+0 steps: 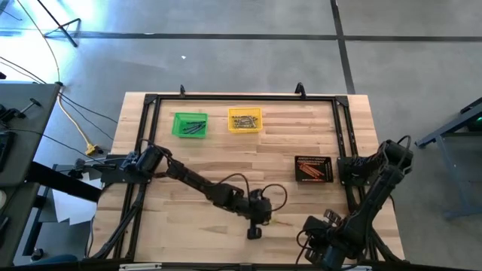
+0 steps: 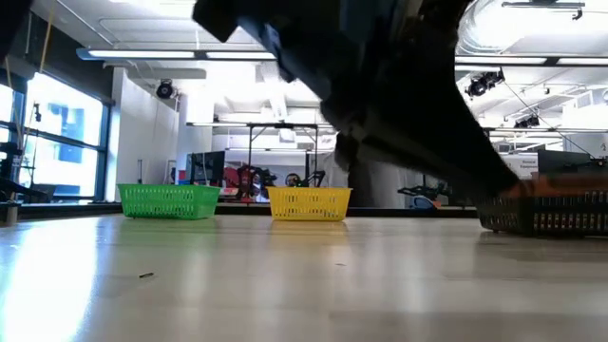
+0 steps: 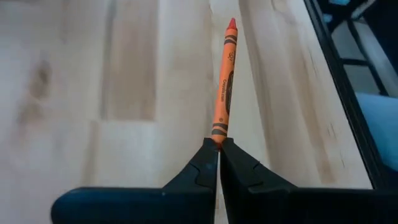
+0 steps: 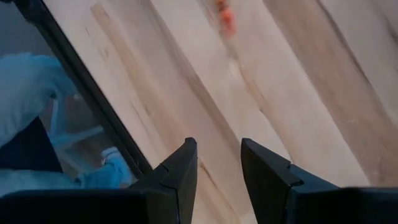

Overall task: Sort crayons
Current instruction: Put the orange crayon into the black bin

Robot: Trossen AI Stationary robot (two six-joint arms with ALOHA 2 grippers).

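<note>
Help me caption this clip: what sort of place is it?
Likely a robotics lab or workshop: a wooden table with a black frame on a concrete floor, ceiling strip lights, and equipment stands behind the bins.

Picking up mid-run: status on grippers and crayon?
Left gripper shut on orange crayon, near table's front edge. Right gripper open, empty, front right. Nothing in the way.

My tabletop [image 1: 226, 162] was pale, smooth planked wood with a soft sheen; the orange crayon [image 3: 224, 81] wore matt paper; my fingers [image 3: 193, 177] looked matt black plastic.
</note>
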